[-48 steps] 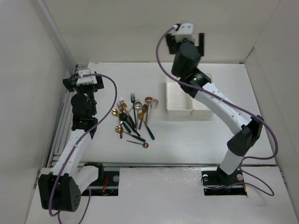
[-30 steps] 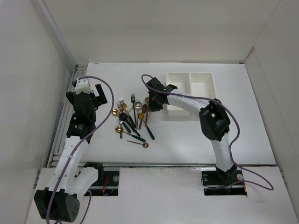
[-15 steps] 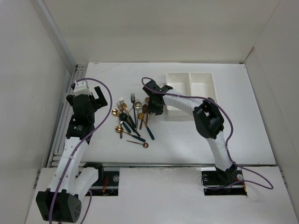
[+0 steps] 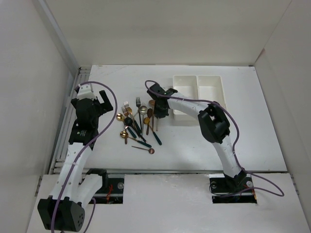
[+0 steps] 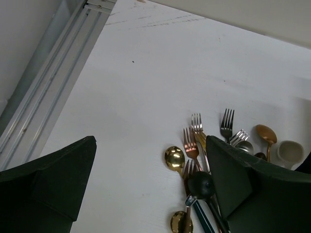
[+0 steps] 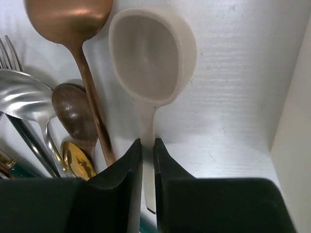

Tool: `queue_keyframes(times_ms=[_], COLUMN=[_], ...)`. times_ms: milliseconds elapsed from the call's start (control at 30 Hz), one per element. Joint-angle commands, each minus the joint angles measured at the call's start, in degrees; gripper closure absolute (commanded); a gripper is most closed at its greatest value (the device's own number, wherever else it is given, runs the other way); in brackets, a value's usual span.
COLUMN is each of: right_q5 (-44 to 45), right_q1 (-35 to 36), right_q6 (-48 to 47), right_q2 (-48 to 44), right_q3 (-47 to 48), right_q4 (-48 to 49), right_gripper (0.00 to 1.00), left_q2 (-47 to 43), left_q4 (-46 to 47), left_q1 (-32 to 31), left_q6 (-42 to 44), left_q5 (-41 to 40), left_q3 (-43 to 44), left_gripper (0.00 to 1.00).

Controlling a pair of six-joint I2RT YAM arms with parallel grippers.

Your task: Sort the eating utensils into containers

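The white spoon (image 6: 153, 58) was pale and smooth, with a round bowl facing up and a thin handle. It lay flat on the table (image 4: 194, 145), at the 2 o'clock edge of the pile of utensils (image 4: 138, 127).

The right pincer (image 6: 146, 155) was squeezed nearly shut. The spoon's thin handle was pinched between its two black fingers.

A copper spoon (image 6: 68, 19) lay just beside the white one, at its 9 o'clock. A silver spoon (image 6: 22, 99) crowded in at 8 o'clock.

The two joined white bins (image 4: 210, 90) sat at 2 o'clock from the pile. One bin wall stood close to the white spoon, at its 3 o'clock.

The left pincer (image 5: 150, 145) hung wide open with nothing in it, at 9 o'clock from the pile.
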Motion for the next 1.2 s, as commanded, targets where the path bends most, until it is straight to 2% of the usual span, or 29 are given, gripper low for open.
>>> queue_keyframes(times_ms=[0,67,233,333,400,433,467,567,600,667,733,900,967,1000,1100,1167], right_q5=[3.38,4.26,7.86,10.14,8.85,8.84,7.27,8.99,9.80,9.80,6.91,4.80,4.79,4.79,4.79,4.27], right_q1=[0.04,0.04,0.04,-2.06,-7.66,-7.70,-10.92,-14.28,-15.42,-16.39,-17.28,-18.41,-18.42,-18.42,-18.42,-18.42], right_q6=[-4.06,-9.13,-22.07,-26.57,-26.57,-26.57,-26.57,-26.57,-26.57,-26.57,-26.57,-27.19,-27.19,-27.71,-27.72,-27.72], right_q2=[-2.76,-5.39,-12.16,-16.82,-18.23,-18.76,-18.77,-15.79,-15.08,-13.85,-13.85,-11.21,-10.59,-10.59,-11.20,-12.61], right_q3=[2.57,5.12,10.83,10.84,10.14,10.14,9.61,8.91,8.91,7.95,5.32,4.16,4.16,4.16,3.54,2.14], right_q4=[0.65,0.65,0.82,2.59,2.59,2.59,2.59,0.58,-0.30,-0.84,1.26,1.72,1.10,1.09,1.09,1.09], right_gripper=[1.00,1.00,1.00,1.00,1.00,1.00,1.00,1.00,1.00,1.00,0.99,0.72,0.65,0.56,0.45,0.43], left_q2=[-0.15,-0.15,4.05,8.44,13.87,13.91,18.70,29.24,31.64,35.78,40.88,49.32,53.10,54.16,56.63,57.42], left_q4=[1.25,1.25,-0.85,-2.86,-7.06,-9.27,-11.55,-19.97,-21.49,-23.26,-23.88,-24.58,-25.11,-25.11,-25.11,-23.80], left_q1=[0.20,0.20,0.20,0.20,-1.19,-1.20,-3.73,-8.31,-11.45,-13.85,-17.19,-20.98,-22.29,-22.30,-22.82,-23.96], left_q6=[0.76,3.31,8.24,9.65,10.96,11.58,12.28,14.48,15.01,15.01,15.01,13.53,12.47,11.24,10.35,9.13], left_q5=[3.85,7.01,21.75,28.96,31.27,31.28,31.28,30.76,29.71,29.70,28.99,29.86,31.80,32.33,33.13,32.43], left_q3=[-0.80,-0.28,5.34,9.72,14.46,16.41,18.25,26.32,28.27,33.27,35.66,41.38,41.92,42.61,42.62,41.48], left_gripper=[0.07,0.09,0.13,0.15,0.16,0.18,0.22,0.29,0.29,0.29,0.29,0.34,0.38,0.42,0.45,0.52])
